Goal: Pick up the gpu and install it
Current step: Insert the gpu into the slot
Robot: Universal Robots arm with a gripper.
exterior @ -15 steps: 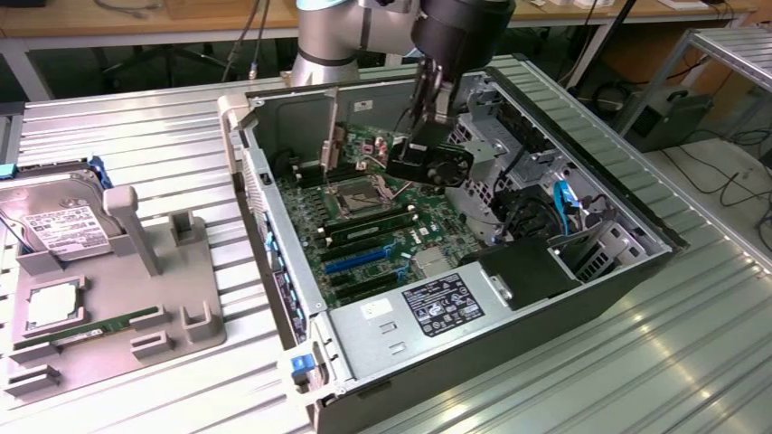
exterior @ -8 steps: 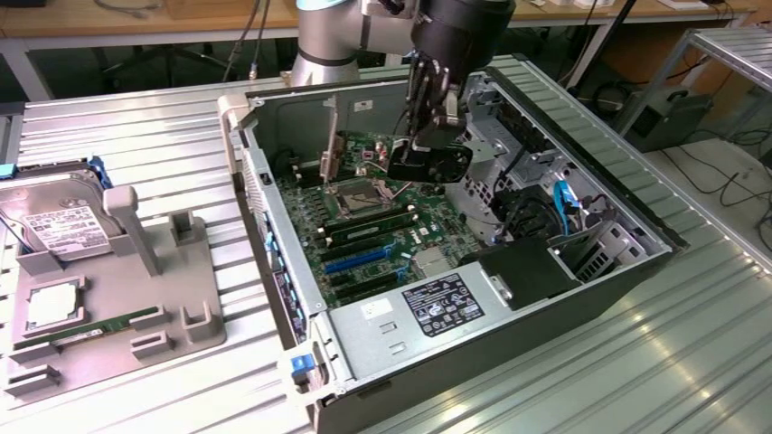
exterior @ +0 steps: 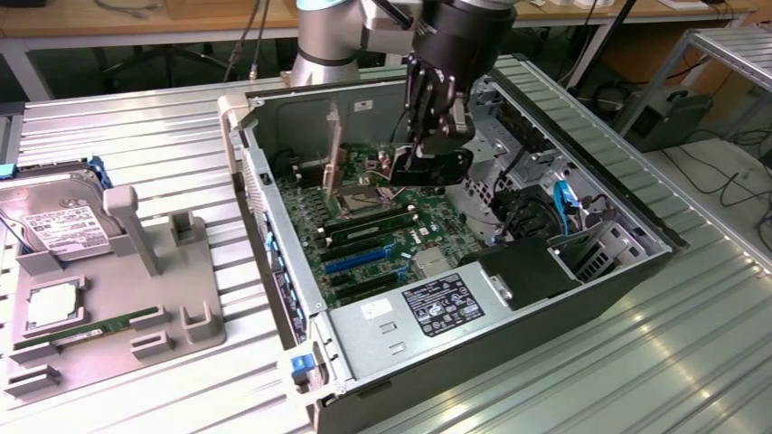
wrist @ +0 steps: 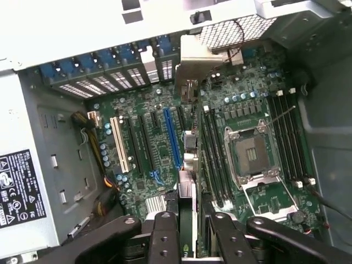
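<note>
The open computer case lies on its side on a ribbed metal table, with the motherboard facing up. On the exterior view's left, a grey holder tray carries a hard drive and a green memory stick, well apart from the work.

The arm reaches down into the case, and its gripper hangs over the middle of the board. In the wrist view the gripper is partly closed, its fingers pressed against the two faces of the gpu. The card is seen edge-on and held upright above the motherboard. It sits between the blue expansion slot and the memory slots. Its lower edge touches no slot. Its silver bracket points toward the row of rear slot covers.

The card looks light and stiff, a thin board that should not sag in the grip. It is likely fragile, though, with small parts on its faces and a contact edge that should not be knocked or scraped. A pinch across the two faces near the upper edge seems the sound hold. Because one face is uneven and the card is long, it may pivot if the hold is off-centre.
</note>
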